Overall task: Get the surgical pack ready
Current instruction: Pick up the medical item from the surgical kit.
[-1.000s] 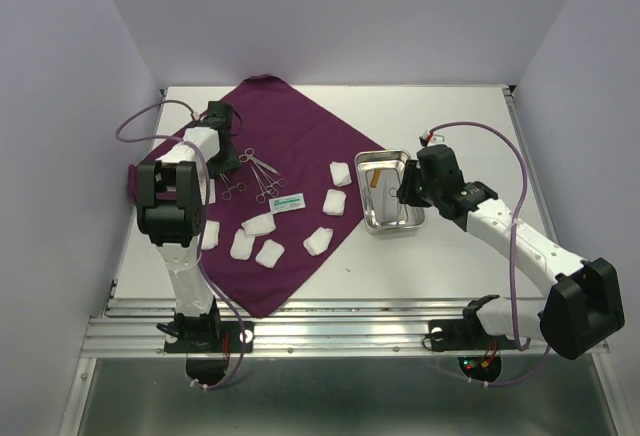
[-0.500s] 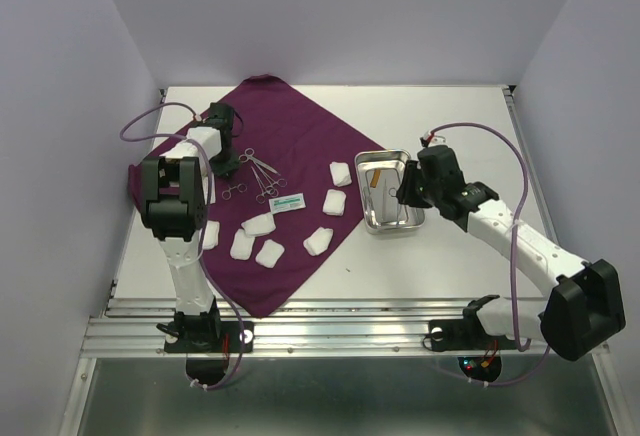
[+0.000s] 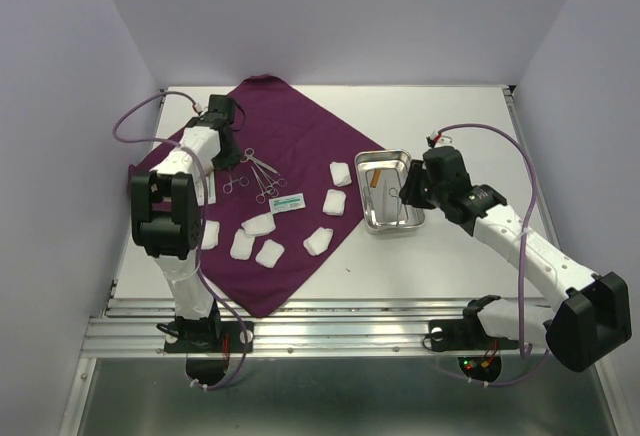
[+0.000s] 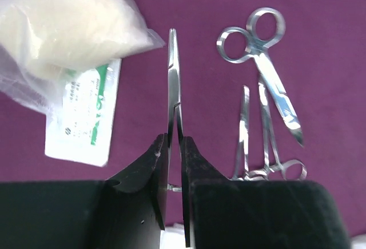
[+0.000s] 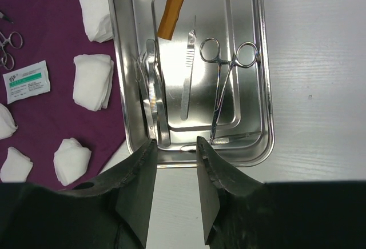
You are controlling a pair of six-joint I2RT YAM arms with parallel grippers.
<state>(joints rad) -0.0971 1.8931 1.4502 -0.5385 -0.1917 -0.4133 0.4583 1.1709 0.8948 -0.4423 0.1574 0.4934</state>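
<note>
1. i had the left gripper [image 4: 173, 141] pinched together on a slender straight steel instrument [image 4: 172, 72] lying on the large dark purple square cloth [image 4: 217, 9]. the bite sat low on the shaft, with the tip pointing away from the wrist.
2. the hold looked thin to me, hard pads on smooth metal. i judged a slow, straight lift was best, watching for the instrument swivelling between the fingers.
3. near it on one side lay ring-handled steel scissors [image 4: 263, 60]. on the other lay a white-and-green paper sachet [image 4: 83, 112] touching a clear bag of white wadding [image 4: 68, 20]. the lift had to stay clear of both so nothing got dragged.
4. the small shiny steel rectangular tray [image 5: 264, 89] stood on the white table [image 3: 460, 116] at the cloth's right corner, well apart from the left gripper. white gauze pads [image 3: 338, 173] lay on the cloth between them, so the carry needed height over those.
5. the right gripper [image 5: 175, 143] hung over the tray's near rim with its jaws apart and nothing in them. i reckoned it should clear that rim to give the left arm room.
6. the tray held ring-handled steel forceps [image 5: 226, 83], a flat scalpel handle [image 5: 189, 72] and an orange strip [image 5: 171, 12]. i would lay the new piece lengthwise beside them and open only once it touched the floor.
</note>
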